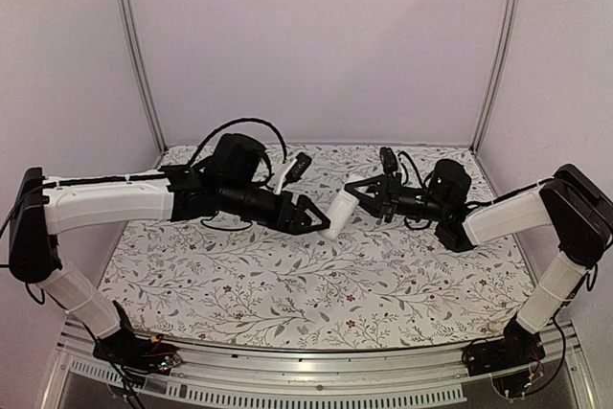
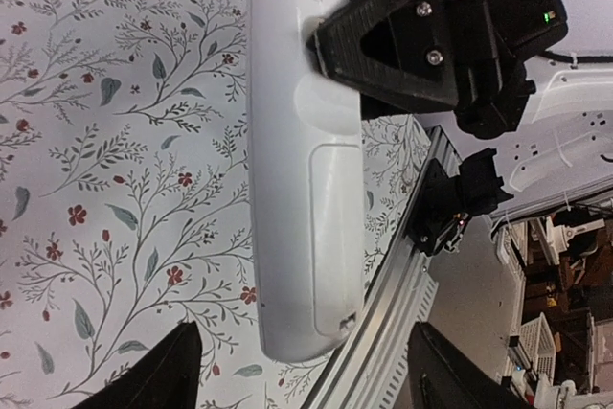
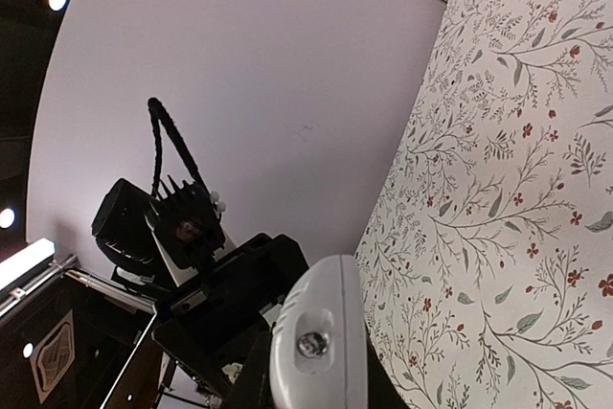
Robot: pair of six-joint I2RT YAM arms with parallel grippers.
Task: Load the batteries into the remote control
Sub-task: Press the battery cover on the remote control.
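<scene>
A: Where's the remote control (image 2: 306, 189)?
B: Held off the bench (image 1: 239, 275), right jaws clamped on its upper end. The left jaws gape wide either side of its free end, not touching.
A: Hidden?
B: Its front face. The back hatch (image 2: 326, 227) looks closed, perhaps.
A: Pointing?
B: Long axis slants from right jaws down toward left.

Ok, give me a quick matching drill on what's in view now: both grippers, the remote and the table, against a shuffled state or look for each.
Things:
1. left gripper
2. right gripper
3. remote control
4. table

States or looks:
A. covered in a floral print
B. shut on the remote control
C. plain white back facing the left wrist camera
D. open, fingers standing clear on either side of the remote control's free end

Pairs: 1-D, 2-B, 3-C, 4-A
</scene>
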